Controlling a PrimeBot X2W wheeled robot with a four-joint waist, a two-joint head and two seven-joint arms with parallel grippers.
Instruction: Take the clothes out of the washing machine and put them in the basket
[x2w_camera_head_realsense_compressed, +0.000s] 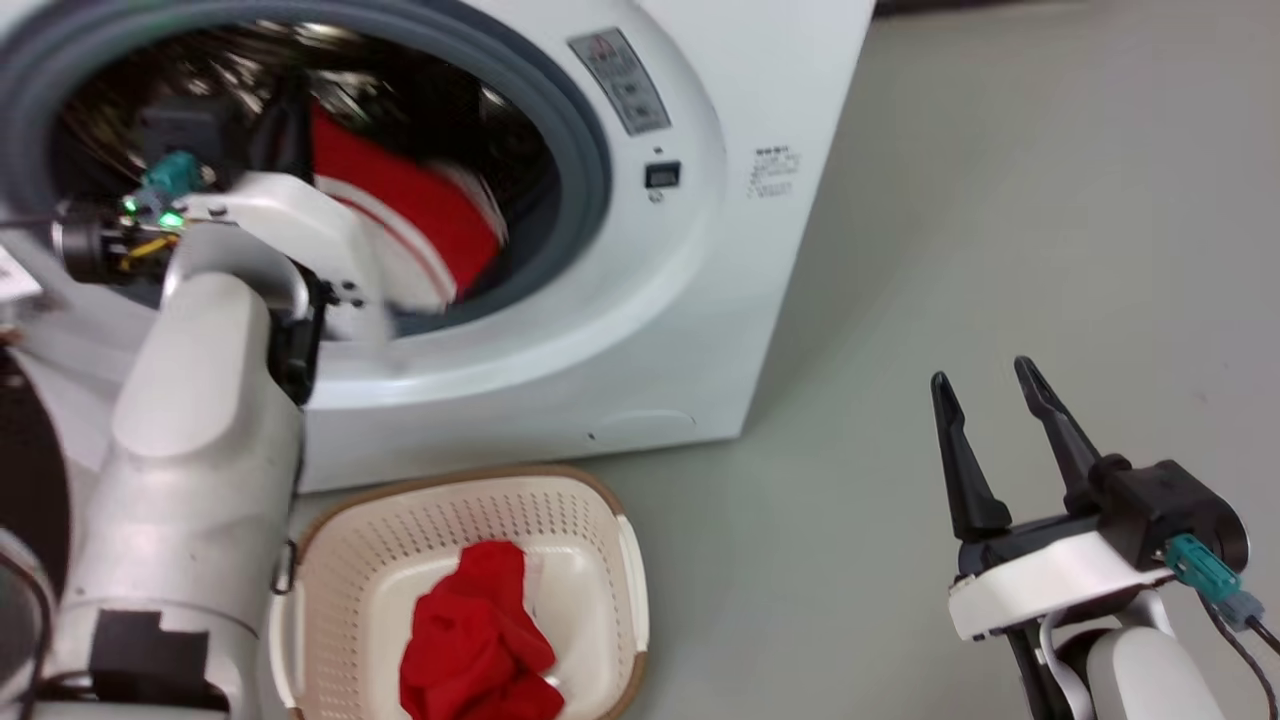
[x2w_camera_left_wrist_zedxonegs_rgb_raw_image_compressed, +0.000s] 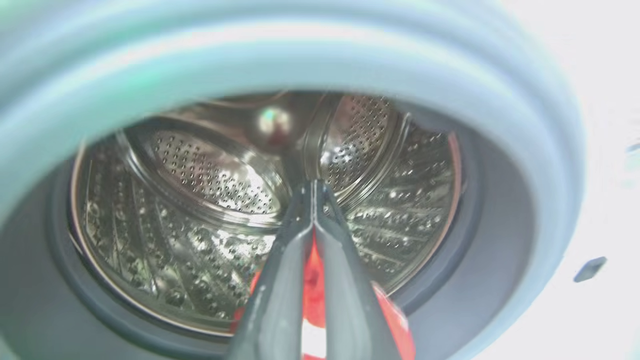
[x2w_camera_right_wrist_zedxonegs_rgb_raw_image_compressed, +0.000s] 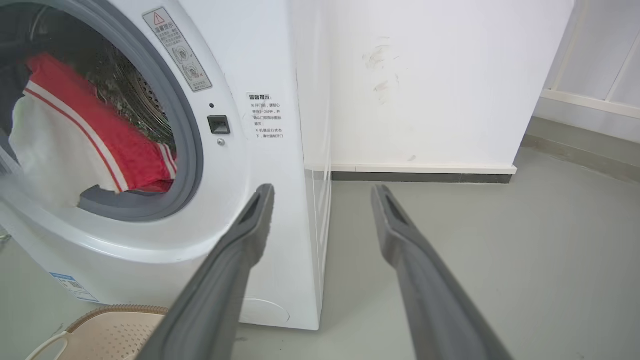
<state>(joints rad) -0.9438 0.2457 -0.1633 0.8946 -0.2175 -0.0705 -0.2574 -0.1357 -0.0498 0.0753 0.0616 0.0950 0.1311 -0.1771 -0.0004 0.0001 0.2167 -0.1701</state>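
My left claw (x2w_camera_left_wrist_zedxonegs_rgb_raw_image_compressed: 312, 189) is pinched tight, tips together. Red and white cloth of the jersey (x2w_camera_left_wrist_zedxonegs_rgb_raw_image_compressed: 314, 282) is squeezed between its fingers. The claw sits in the mouth of the washer (x2w_camera_head_realsense_compressed: 700, 260), and the shiny drum (x2w_camera_left_wrist_zedxonegs_rgb_raw_image_compressed: 200, 175) with its little holes is behind it. From my head camera the jersey looks blurry and hangs across the round opening, inside the grey ring (x2w_camera_head_realsense_compressed: 585, 140). My right claw (x2w_camera_head_realsense_compressed: 983, 378) is spread wide and holds nothing. It hangs over the grey floor (x2w_camera_head_realsense_compressed: 1000, 200), off to the right of the washer, not touching it. The basket (x2w_camera_head_realsense_compressed: 350, 560) sits on the floor just in front of the washer, below the opening. A plain red top (x2w_camera_head_realsense_compressed: 480, 630) lies crumpled inside it.
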